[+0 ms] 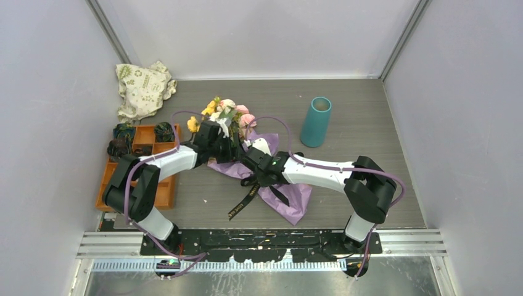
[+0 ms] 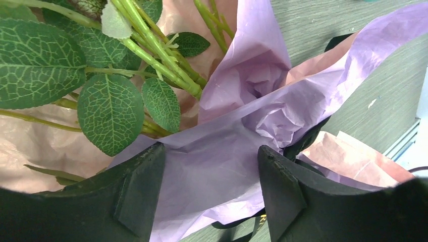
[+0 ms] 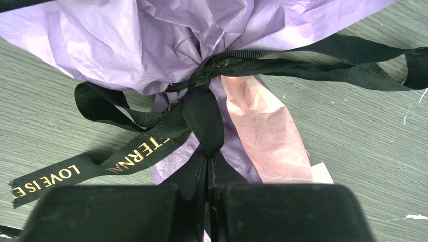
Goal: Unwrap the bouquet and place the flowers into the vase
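The bouquet lies on the table with its flowers (image 1: 225, 114) pointing toward the back and its purple wrapping paper (image 1: 290, 197) spread toward the front. A black gold-lettered ribbon (image 3: 202, 108) is knotted round the paper's neck. My right gripper (image 3: 208, 154) is shut on a loop of that ribbon just below the knot. My left gripper (image 2: 211, 151) stands open astride the purple paper (image 2: 222, 171), close to the green stems (image 2: 156, 48); its fingers are not pressing the paper. The teal vase (image 1: 316, 121) stands upright at the back right, apart from both arms.
An orange compartmented tray (image 1: 165, 188) with dark rosettes sits at the left beside my left arm. A beige printed cloth bag (image 1: 143, 89) lies in the back left corner. A loose ribbon tail (image 1: 242, 205) trails toward the front edge. Grey walls close in both sides.
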Robot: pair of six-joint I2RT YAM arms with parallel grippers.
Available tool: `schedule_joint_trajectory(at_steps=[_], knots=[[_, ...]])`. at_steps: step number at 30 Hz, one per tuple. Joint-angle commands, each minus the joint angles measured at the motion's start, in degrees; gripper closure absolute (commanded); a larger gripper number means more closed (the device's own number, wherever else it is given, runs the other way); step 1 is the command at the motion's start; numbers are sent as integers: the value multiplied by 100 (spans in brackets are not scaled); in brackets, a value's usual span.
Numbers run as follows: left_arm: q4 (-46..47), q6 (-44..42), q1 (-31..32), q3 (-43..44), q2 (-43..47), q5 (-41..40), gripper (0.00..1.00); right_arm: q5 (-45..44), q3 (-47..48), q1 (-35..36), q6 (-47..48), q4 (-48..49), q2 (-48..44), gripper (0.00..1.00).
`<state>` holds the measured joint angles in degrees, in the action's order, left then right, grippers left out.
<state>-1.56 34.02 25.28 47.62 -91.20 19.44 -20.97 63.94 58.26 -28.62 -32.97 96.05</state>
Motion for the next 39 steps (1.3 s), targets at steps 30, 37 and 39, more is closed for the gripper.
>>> schedule_joint_trajectory(at_steps=[30, 37, 39], knots=[[936, 48, 21, -400, -1023, -438, 38, -2820, 3109, -25, 1107, -1935, -3159, 94], [712, 13, 57, -449, -672, -493, 41, -3240, 2976, -33, 1050, -1918, -3664, 93], [431, -110, 131, -452, -210, -680, 41, -3452, 2907, -26, 1038, -1952, -3736, 93]])
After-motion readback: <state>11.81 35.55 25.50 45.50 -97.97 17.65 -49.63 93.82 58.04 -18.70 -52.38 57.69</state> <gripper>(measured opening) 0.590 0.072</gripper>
